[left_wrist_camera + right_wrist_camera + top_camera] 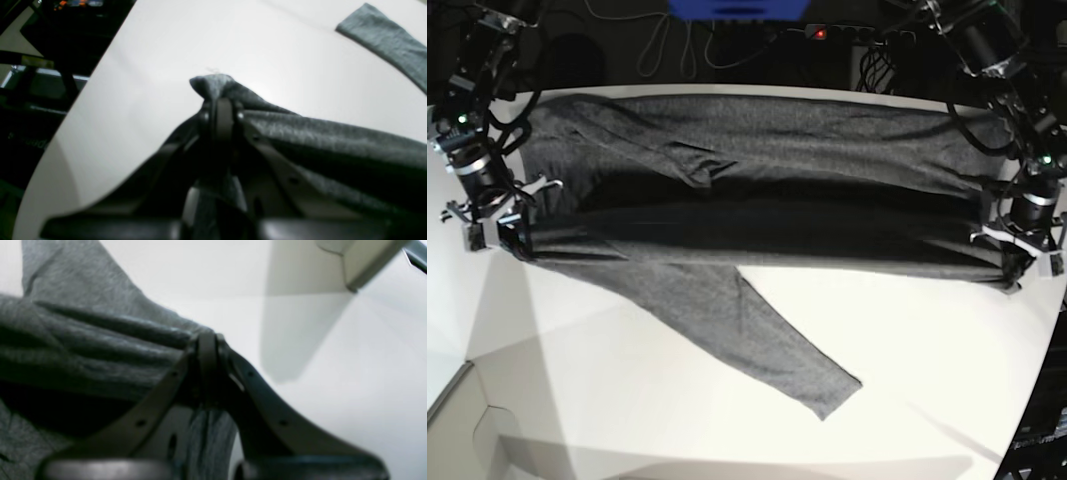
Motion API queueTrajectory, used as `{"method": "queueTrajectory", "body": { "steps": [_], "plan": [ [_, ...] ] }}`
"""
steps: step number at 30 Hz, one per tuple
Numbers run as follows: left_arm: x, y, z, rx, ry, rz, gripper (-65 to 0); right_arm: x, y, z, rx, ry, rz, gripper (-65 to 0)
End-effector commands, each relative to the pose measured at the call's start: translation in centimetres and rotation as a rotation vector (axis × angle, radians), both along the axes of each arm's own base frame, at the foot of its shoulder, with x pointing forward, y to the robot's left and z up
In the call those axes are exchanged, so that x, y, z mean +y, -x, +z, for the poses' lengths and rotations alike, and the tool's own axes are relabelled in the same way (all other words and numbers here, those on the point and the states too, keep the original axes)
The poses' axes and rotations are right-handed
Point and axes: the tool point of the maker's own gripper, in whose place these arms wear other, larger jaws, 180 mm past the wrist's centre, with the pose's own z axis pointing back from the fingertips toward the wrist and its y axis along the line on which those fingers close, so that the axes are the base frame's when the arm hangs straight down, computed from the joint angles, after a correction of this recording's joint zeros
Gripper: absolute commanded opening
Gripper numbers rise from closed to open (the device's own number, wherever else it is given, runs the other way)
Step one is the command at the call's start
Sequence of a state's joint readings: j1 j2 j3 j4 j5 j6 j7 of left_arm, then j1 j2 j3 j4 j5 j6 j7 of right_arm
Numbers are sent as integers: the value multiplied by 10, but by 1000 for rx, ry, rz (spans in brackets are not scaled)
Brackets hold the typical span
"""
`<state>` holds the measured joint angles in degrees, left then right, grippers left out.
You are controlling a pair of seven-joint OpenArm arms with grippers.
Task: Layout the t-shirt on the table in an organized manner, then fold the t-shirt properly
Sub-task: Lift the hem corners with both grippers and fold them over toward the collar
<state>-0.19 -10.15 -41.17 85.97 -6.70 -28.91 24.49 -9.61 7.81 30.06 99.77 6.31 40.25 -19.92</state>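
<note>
Both grippers pinch the t-shirt (pixel 757 250) taut across the far table (pixel 907 390): left gripper (pixel 1012 272) at right, right gripper (pixel 512 240) at left, apparently to spread it flat.

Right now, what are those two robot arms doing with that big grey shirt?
The two arms are holding the t-shirt stretched out between them over the white table. The left gripper is pinched shut on one end of the cloth, and the right gripper is pinched shut on the other end. The part between them hangs lifted, and one long sleeve lies flat on the table toward the front. The shirt isn't folded yet.
</note>
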Motion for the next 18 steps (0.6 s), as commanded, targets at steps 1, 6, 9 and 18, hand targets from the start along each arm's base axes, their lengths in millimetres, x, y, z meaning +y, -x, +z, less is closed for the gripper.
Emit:
{"method": "queueTrajectory", "body": {
  "steps": [1, 6, 9, 18],
  "plan": [
    [6, -3, 22, -65, -30, 2, -649, -3, 0, 12, -43, 9, 3, -650],
    [6, 9, 13, -34, -37, 1, -649, 0, 14, -1, -3, -1, 5, -650],
    [6, 15, 6, -12, -37, 0, -649, 4, 17, -5, 5, -19, 0, -650],
    [1, 49, -17, 32, 41, -8, -649, 6, 36, -22, 62, -24, 0, -650]
  ]
}}
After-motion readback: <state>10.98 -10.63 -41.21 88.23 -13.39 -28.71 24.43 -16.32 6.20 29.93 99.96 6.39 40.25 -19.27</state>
